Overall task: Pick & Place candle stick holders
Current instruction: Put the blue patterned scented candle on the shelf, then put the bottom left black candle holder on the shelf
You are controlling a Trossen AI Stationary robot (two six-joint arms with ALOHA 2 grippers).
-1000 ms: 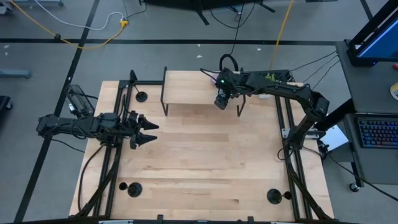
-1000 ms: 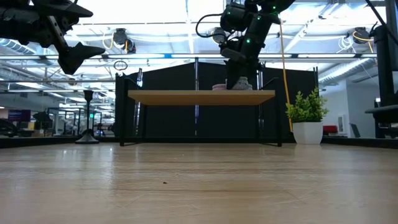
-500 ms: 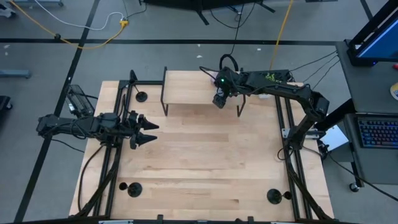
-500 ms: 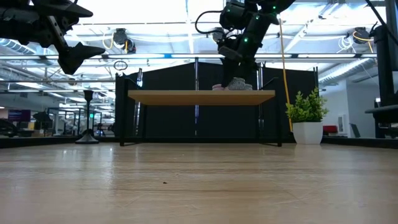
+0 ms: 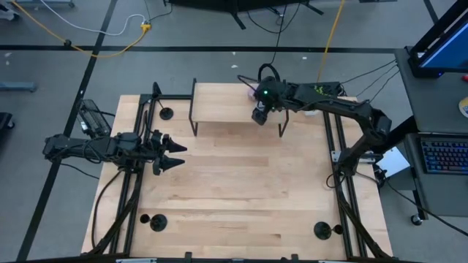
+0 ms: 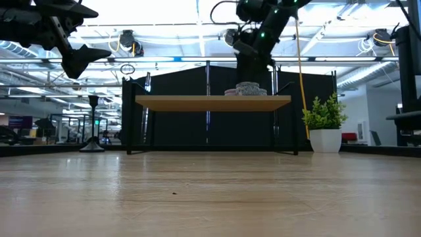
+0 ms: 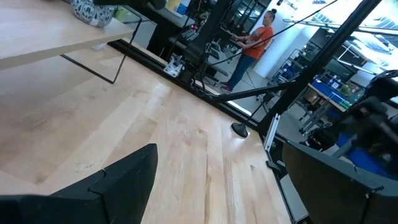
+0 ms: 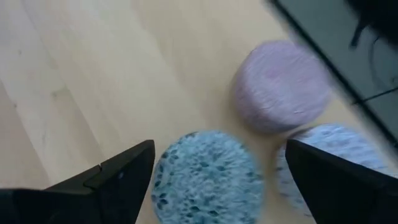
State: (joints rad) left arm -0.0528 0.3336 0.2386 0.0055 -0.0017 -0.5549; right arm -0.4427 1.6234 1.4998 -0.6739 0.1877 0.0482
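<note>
the right tool covers the shelf's round pieces from above, one cut off.

I am seeing a speckled blue-grey puck, a plain lilac puck, and pale wood shelf beneath my dark fingers.

This is a big robot lab or workshop; the light wooden table sits on a grey concrete floor with a yellow cable lying at the upper left of the high view; a blue-lit computer keyboard sits on a desk at the right edge; the low view shows a high ceiling with pipes and lights across the top, and a green potted plant at the right; a person in an orange shirt stands by work stations at the top of the left wrist view.
</note>
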